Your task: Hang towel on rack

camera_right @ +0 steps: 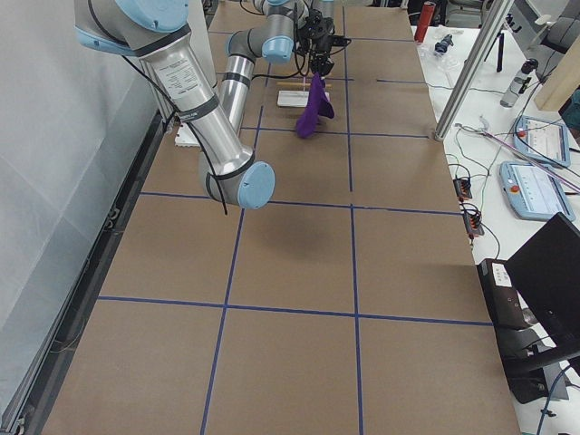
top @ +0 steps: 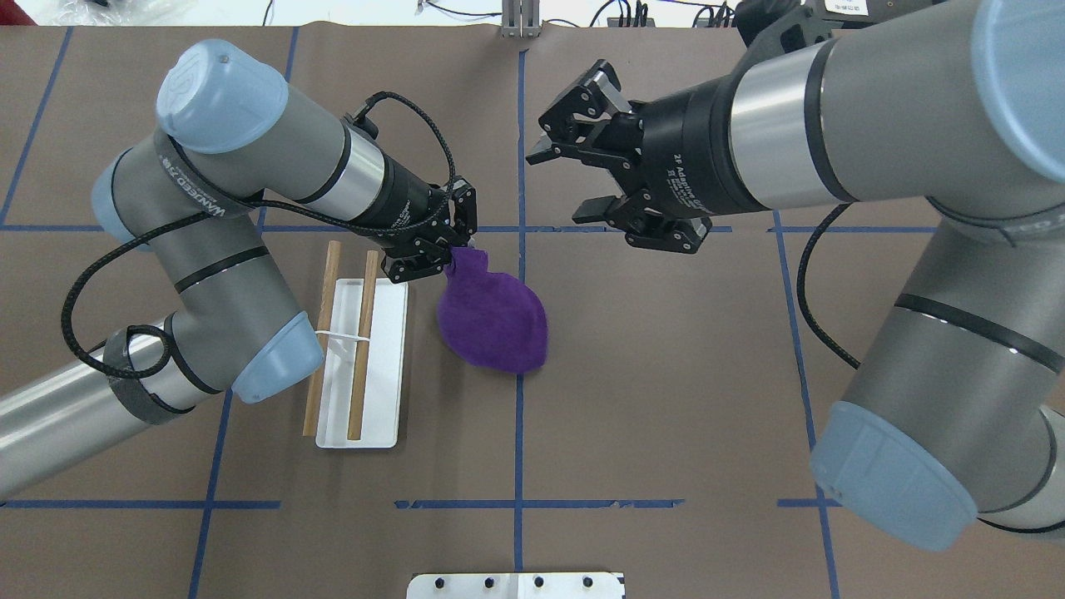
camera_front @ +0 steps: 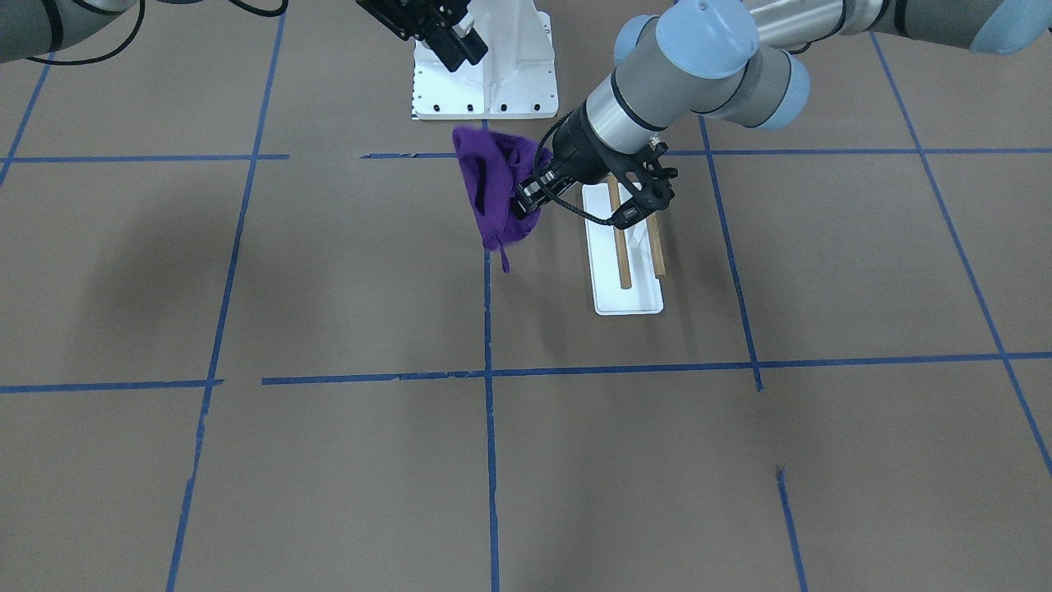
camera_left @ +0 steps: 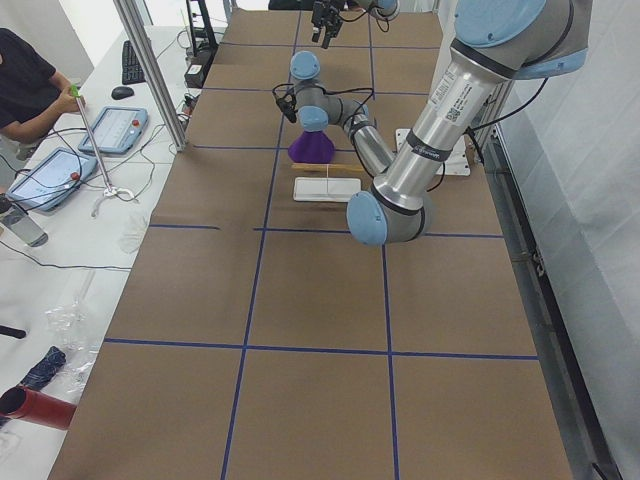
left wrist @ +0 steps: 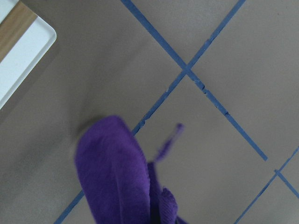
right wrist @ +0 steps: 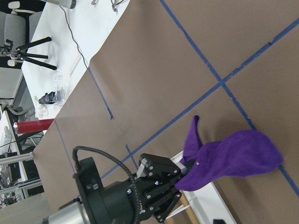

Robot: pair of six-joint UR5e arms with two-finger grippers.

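The rack (top: 384,366) stands on the brown surface (top: 666,374) in the left half of the overhead view, with a flat white base and two light-brown rods (top: 364,341) lying parallel above it. Just beside it, toward the middle, the left end effector (top: 453,249) is clamped narrow on a gathered corner of the towel (top: 492,320). The deep-purple cloth hangs from that pinch in a bunched, teardrop shape over a blue tape line (top: 518,433) – clear of both rods and off to the side of the base. The side views show it dangling in the air; whether its lowest tip brushes the surface cannot be told. Further right, the right end effector (top: 564,181) hovers with its jaws spread wide – holding nothing, apart from the towel.
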